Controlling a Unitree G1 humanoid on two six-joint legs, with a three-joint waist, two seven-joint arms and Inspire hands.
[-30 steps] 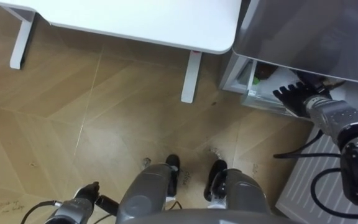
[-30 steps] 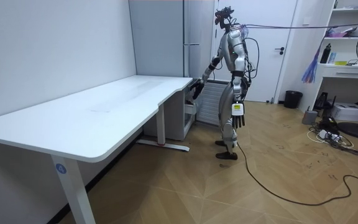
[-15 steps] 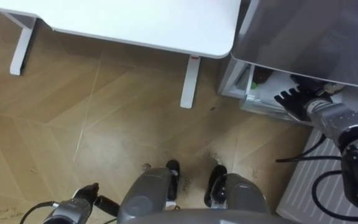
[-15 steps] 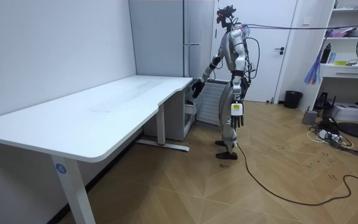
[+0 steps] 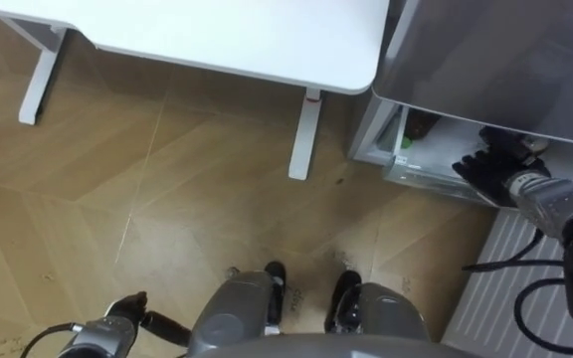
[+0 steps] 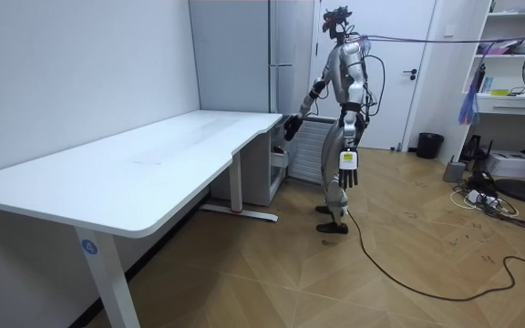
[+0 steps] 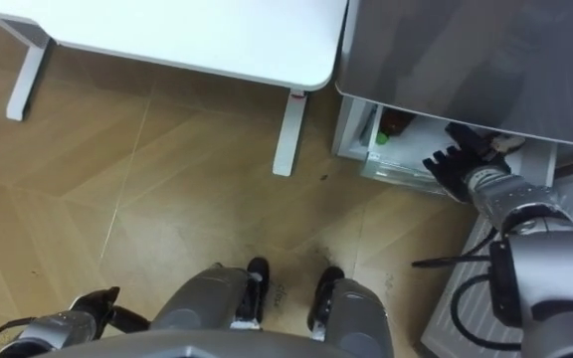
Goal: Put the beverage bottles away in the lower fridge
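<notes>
The lower fridge compartment [image 5: 418, 165] stands open under the grey fridge body [image 5: 495, 60]. Inside it, near the left wall, I see a dark bottle [image 5: 424, 123], also the bottle [image 7: 394, 121], and a small green item [image 5: 403, 141]. My right hand [image 5: 485, 171] is at the open front of that compartment, fingers straight and spread, holding nothing. My left hand [image 5: 117, 323] hangs low by my side with relaxed fingers and is empty. In the room view I stand upright in front of the fridge [image 6: 281, 55], right hand [image 6: 291, 127] reaching towards it.
A white table [image 5: 227, 30] stands just left of the fridge, its leg [image 5: 306, 134] close to the compartment. A white ribbed panel [image 5: 505, 288] lies at my right. Open wooden floor [image 5: 167, 199] stretches to my left and in front of me.
My right hand has drifted slightly to the right along the open compartment, fingers still spread. The head view shifted a little. The left hand stays hanging.
</notes>
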